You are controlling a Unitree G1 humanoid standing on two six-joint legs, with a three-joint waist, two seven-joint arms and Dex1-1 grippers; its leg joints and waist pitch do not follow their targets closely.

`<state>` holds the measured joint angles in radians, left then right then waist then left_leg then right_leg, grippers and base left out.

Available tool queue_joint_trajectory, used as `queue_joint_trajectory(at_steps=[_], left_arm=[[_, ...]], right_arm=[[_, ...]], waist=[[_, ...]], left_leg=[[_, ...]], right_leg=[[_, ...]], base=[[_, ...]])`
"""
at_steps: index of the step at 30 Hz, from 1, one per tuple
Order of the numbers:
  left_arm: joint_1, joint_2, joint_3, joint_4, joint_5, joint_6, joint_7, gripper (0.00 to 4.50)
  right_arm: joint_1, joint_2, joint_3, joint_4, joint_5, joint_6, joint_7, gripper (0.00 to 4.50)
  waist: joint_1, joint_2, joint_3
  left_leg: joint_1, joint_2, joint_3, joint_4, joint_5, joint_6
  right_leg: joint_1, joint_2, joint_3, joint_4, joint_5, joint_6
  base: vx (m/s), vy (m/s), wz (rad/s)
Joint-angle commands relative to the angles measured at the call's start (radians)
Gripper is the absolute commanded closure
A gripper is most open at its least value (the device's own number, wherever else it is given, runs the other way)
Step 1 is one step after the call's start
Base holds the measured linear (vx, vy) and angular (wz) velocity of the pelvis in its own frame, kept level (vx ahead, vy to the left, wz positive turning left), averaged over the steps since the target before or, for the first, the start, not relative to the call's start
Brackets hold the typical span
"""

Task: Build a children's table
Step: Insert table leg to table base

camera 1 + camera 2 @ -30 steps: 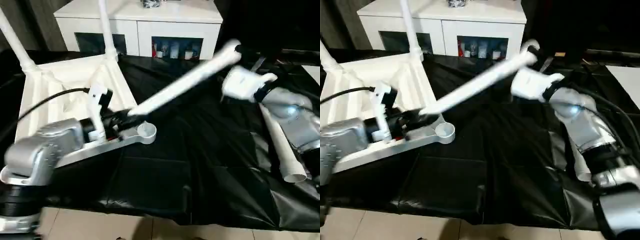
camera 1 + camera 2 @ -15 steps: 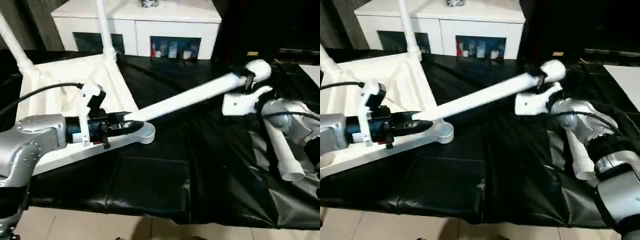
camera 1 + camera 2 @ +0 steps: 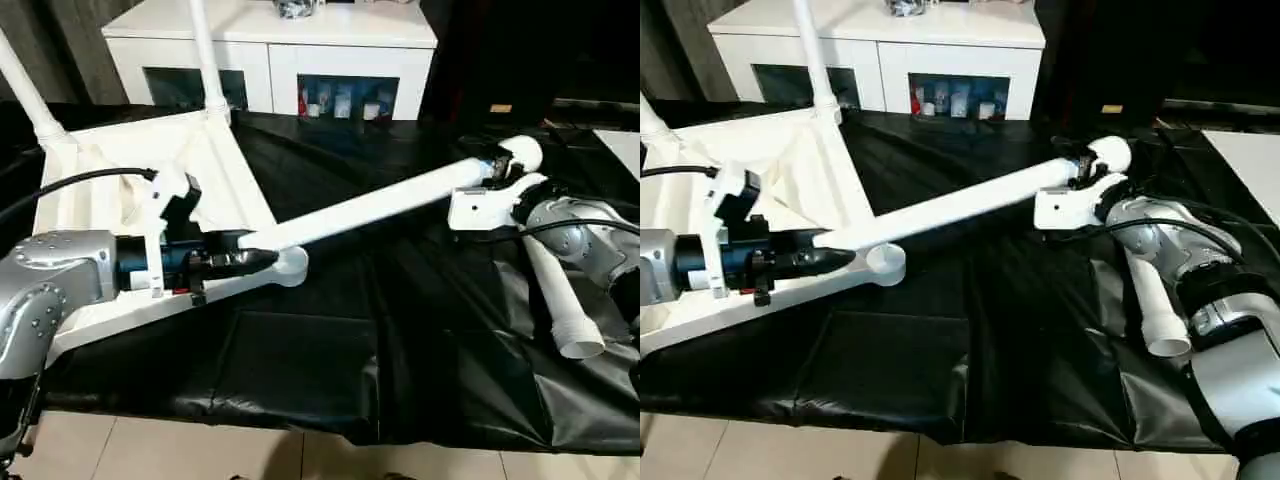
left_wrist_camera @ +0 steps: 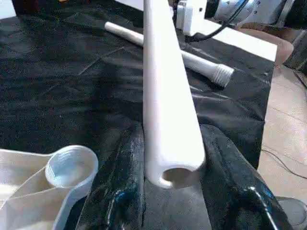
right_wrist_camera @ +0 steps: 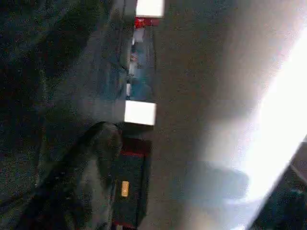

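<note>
The children's table, a white plastic rectangular top (image 3: 120,190) lying upside down with its ribbed underside up on our black-covered work table (image 3: 380,340), already carries two upright white tube legs (image 3: 205,55) in its far corner sockets. Our left gripper (image 4: 168,187) is clamped on the narrow end of a third long tapered white tube leg (image 3: 370,207), just beside the empty rounded corner socket (image 4: 72,166). That leg slants across to our right gripper (image 3: 1077,172) at its far end; we cannot tell whether those fingers grip it. The fourth leg (image 3: 555,295) lies flat under our right forearm
</note>
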<state>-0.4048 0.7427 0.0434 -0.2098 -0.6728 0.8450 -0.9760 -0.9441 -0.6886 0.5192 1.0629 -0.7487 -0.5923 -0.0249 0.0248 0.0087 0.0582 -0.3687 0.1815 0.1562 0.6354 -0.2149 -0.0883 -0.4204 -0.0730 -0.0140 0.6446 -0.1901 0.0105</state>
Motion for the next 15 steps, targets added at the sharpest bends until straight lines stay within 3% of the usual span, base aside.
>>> queue_joint_trajectory(at_steps=[1,2,12,15], left_arm=[[-0.005,0.011,0.027,0.003,0.001,-0.02,-0.003,3.16],[-0.005,0.011,0.027,0.003,0.001,-0.02,-0.003,3.16],[0.002,0.014,0.04,0.01,0.006,-0.033,0.003,3.16],[-0.026,-0.002,0.064,0.073,0.051,-0.048,0.081,3.16]], right_arm=[[-0.014,0.002,-0.001,0.007,0.005,-0.01,0.007,1.33],[-0.014,0.002,-0.001,0.007,0.005,-0.01,0.007,1.6],[-0.012,0.02,-0.003,0.043,0.013,-0.036,0.013,2.47],[-0.013,0.023,-0.01,0.052,0.021,-0.039,0.017,2.59]], waist=[[-0.007,-0.008,-0.065],[-0.007,-0.008,-0.065],[-0.018,-0.008,-0.067],[-0.023,-0.008,-0.066]], left_leg=[[-0.002,0.004,0.017,-0.067,-0.205,0.014],[-0.002,0.004,0.017,-0.067,-0.205,0.014],[-0.006,0.003,0.016,-0.065,-0.189,0.025],[-0.007,0.003,0.016,-0.064,-0.203,0.029]], right_leg=[[0.055,-0.015,0.017,-0.065,-0.154,-0.232],[0.055,-0.015,0.017,-0.065,-0.154,-0.232],[0.058,-0.016,0.016,-0.062,-0.123,-0.244],[0.057,-0.014,0.015,-0.065,-0.149,-0.241]], base=[[0.0,0.0,0.0],[0.0,0.0,0.0],[0.0,0.0,0.0],[0.0,0.0,0.0]])
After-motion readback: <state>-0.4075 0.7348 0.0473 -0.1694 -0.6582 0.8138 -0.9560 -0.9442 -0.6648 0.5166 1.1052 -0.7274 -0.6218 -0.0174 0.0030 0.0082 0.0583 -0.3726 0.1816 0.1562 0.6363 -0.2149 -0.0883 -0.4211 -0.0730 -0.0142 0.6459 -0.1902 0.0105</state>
